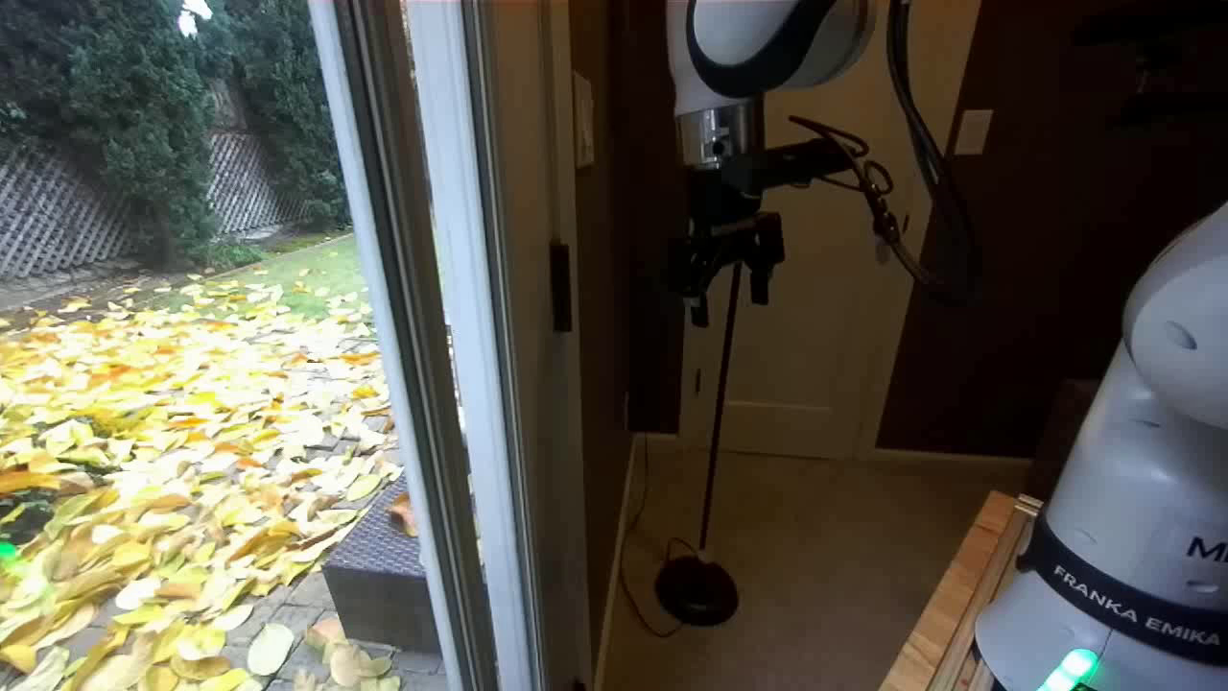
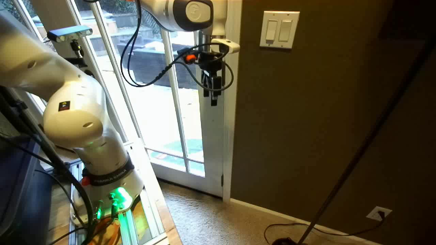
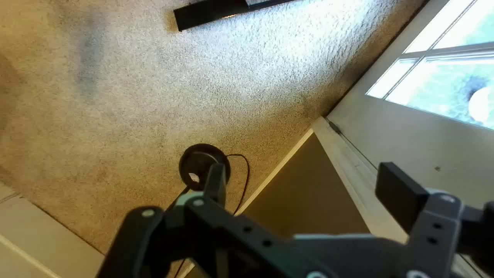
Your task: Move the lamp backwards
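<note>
The claw point(image 3: 307, 189), spread wide, grips nothing and hangs above the carpet point(image 3: 115, 116). In an exterior view the lamp point(image 2: 361, 149) stands well apart from it, its round dark base point(image 1: 696, 593) resting on the carpet near the wall point(image 2: 296, 119).

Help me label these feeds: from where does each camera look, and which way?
An exterior view: set apart from the arm, facing the lamp and white door; arm and claw show.
An exterior view: raised near the arm, angled down toward glass door and brown wall; arm and claw show.
Wrist view: on the arm, facing down at carpet and the lamp's base; claw fingers show.
Both exterior views share arm, claw, lamp.
</note>
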{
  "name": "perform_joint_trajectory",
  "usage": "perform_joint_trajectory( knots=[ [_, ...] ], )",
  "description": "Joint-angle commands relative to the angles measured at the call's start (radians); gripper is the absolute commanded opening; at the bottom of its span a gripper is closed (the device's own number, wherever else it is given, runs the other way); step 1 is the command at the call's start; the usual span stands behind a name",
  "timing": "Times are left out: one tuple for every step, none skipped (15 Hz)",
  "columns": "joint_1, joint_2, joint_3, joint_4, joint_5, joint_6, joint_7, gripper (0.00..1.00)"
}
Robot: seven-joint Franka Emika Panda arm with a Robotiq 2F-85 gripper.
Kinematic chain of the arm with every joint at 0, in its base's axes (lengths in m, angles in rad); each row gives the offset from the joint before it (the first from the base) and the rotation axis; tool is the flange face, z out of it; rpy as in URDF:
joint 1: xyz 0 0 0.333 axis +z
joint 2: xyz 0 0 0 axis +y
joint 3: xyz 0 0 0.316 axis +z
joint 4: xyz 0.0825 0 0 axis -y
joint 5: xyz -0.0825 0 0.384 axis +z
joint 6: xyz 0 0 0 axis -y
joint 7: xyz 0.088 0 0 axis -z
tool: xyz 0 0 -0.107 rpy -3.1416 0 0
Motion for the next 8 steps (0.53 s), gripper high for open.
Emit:
perform_joint_trajectory(
  knots=[
    [0.011, 0.001, -0.011, 0.001, -0.005, -0.002, 0.004, 1.0],
    [0.011, 0.001, -0.011, 0.001, -0.005, -0.002, 0.004, 1.0],
    [0.011, 0.001, -0.011, 0.001, -0.005, -0.002, 0.004, 1.0],
    [0.004, 0.003, -0.018, -0.002, 0.01, 0.081, 0.026, 1.0],
    [0.002, 0.005, -0.03, 0.009, 0.028, 0.121, 0.028, 1.0],
    [-0.003, 0.011, -0.044, 0.024, 0.045, 0.169, 0.031, 1.0],
    [-0.009, 0.017, -0.055, 0.034, 0.05, 0.218, 0.032, 1.0],
    [-0.02, 0.027, -0.068, 0.051, 0.046, 0.267, 0.034, 1.0]
  ],
)
